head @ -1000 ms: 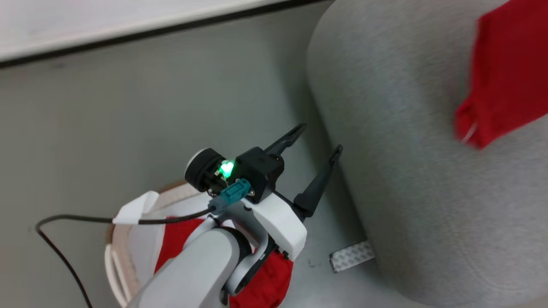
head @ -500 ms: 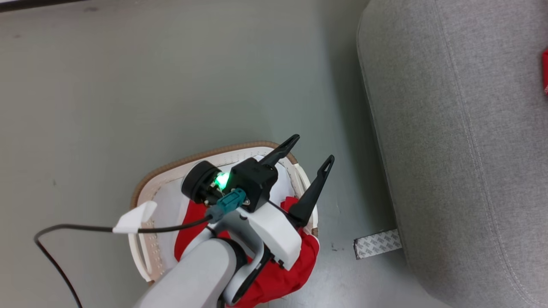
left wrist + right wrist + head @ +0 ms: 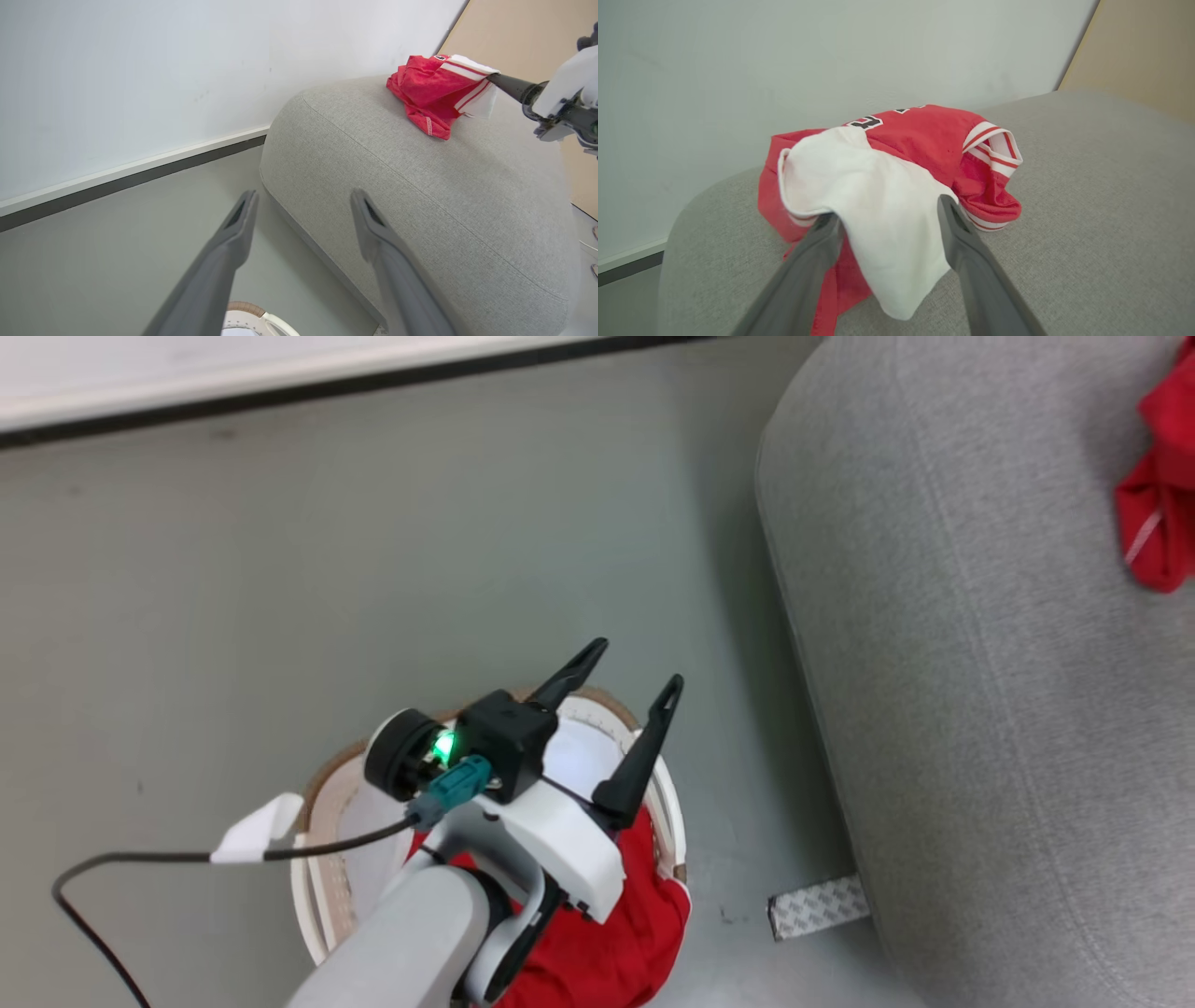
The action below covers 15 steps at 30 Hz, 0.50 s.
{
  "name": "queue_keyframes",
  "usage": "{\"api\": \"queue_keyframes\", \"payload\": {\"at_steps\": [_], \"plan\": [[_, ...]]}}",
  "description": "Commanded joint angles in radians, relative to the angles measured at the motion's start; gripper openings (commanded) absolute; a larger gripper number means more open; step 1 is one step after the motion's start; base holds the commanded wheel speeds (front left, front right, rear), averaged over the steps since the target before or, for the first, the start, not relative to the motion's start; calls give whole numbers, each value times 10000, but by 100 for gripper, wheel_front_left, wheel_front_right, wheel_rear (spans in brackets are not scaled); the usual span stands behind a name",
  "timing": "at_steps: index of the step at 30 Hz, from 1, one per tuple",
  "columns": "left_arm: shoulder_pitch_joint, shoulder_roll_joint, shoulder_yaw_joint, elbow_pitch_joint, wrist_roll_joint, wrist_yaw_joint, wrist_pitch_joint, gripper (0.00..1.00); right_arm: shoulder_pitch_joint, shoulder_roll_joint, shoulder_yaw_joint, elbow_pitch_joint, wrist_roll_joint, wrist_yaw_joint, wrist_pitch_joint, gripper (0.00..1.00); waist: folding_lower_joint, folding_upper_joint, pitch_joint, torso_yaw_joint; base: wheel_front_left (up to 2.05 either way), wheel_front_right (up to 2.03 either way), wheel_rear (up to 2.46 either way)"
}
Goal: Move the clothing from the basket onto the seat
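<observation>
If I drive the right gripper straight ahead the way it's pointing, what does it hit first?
The clothing. Its white panel lies between the fingers of the open right gripper, so it would likely push into fabric almost at once, then the seat beneath. Exact depth is unclear.

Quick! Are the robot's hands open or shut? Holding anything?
Left gripper: open, empty, over the basket.
Right gripper: open, straddling the clothing on the seat, not pinching it.

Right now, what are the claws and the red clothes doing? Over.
Left gripper open, empty, above basket. Right gripper open around red garment on seat. More red clothing in basket. No obstacle seen.
</observation>
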Motion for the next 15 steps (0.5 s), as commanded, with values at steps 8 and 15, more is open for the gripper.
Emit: {"api": "queue_keyframes", "payload": {"at_steps": [8, 15], "plan": [[843, 11, 392, 439, -499, 278, -870, 100, 2868, 484, 1280, -2537, 533, -22, -78, 100, -1, 0, -1654, 260, 0, 0, 0], [1907, 79, 839, 924, -953, 672, -1669, 100, 5206, 772, 2008, -4700, 744, -23, -67, 100, -1, 0, -3040, 710, 0, 0, 0]]}}
